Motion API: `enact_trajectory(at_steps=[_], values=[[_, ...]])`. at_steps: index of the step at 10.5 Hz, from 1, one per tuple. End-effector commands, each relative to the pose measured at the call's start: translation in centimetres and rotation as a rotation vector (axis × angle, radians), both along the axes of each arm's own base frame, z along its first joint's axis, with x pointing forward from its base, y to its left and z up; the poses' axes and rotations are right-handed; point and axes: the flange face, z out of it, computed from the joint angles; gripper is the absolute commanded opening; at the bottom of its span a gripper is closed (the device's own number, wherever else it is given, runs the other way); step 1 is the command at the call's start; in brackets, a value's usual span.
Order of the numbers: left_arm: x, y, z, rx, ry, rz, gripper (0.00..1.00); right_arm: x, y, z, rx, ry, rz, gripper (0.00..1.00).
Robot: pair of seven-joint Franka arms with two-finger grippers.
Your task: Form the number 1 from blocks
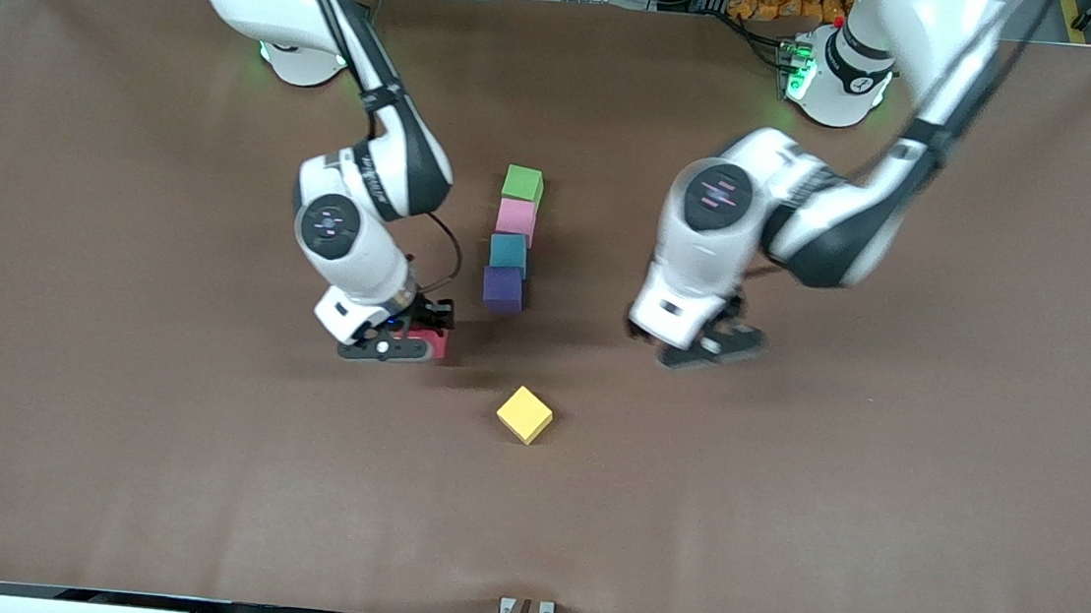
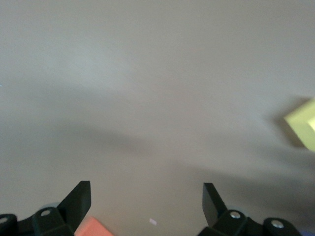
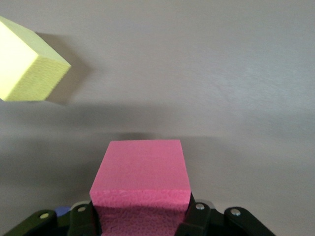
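- Brown matting covers the whole table [image 1: 97, 465] in the front view. On it stands a column of four cubes, touching one another: green cube [image 1: 523, 183] nearest the robots' bases, then pink cube [image 1: 516, 218], teal cube [image 1: 509, 251] and purple cube [image 1: 503, 288] nearest the camera. The column leans a little, so a careless nudge could skew it further.
- The right gripper [image 1: 396, 341] sits low beside the purple end, toward the right arm's end of the table, clenched on a red cube [image 1: 428, 343]. If it slides in at an angle, the cube may knock the purple one out of line.
- A yellow cube [image 1: 524, 413] lies loose and turned, nearer the camera than the column. The left gripper [image 1: 705, 345] hangs high over bare mat toward the left arm's end of the table.
- Along the top edge are cables, metal framing and a heap of orange objects.
- In the left wrist view, the left gripper's fingers [image 2: 78, 199] are spread wide with nothing between them. The yellow cube [image 2: 304, 123] shows at the edge, and a reddish corner [image 2: 93, 228] low down.
- In the right wrist view, the red cube [image 3: 140, 179] looks pink and fills the closed jaws. The yellow cube [image 3: 27, 61] lies close by; a sweep toward it could bump it.
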Motion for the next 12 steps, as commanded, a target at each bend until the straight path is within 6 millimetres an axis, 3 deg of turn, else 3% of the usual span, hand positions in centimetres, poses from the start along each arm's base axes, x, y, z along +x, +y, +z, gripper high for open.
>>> enact_trajectory(at_steps=[1, 2, 5, 8, 10, 12], values=[[1.8, 6.8, 1.3, 0.016, 0.045, -0.041, 1.0, 1.5, 3.5, -0.5, -0.002, -0.03, -0.052, 0.49], [2.7, 9.2, 1.7, 0.014, 0.048, -0.049, 1.0, 1.1, 4.2, -0.4, 0.002, -0.031, -0.062, 0.49], [3.8, 12.9, 2.9, -0.011, 0.048, -0.03, 1.0, -0.4, 6.4, -2.1, -0.011, -0.011, -0.061, 0.49], [3.7, 18.5, 4.5, -0.022, 0.133, -0.099, 1.0, -1.8, 8.5, -2.9, -0.017, -0.001, -0.037, 0.5], [2.4, 21.4, 5.8, -0.049, 0.182, -0.127, 1.0, -2.8, 9.8, -2.9, -0.017, 0.003, -0.042, 0.5], [-0.7, 22.8, 7.5, -0.085, 0.185, -0.131, 1.0, -3.5, 10.3, -3.2, -0.023, 0.01, -0.032, 0.51]])
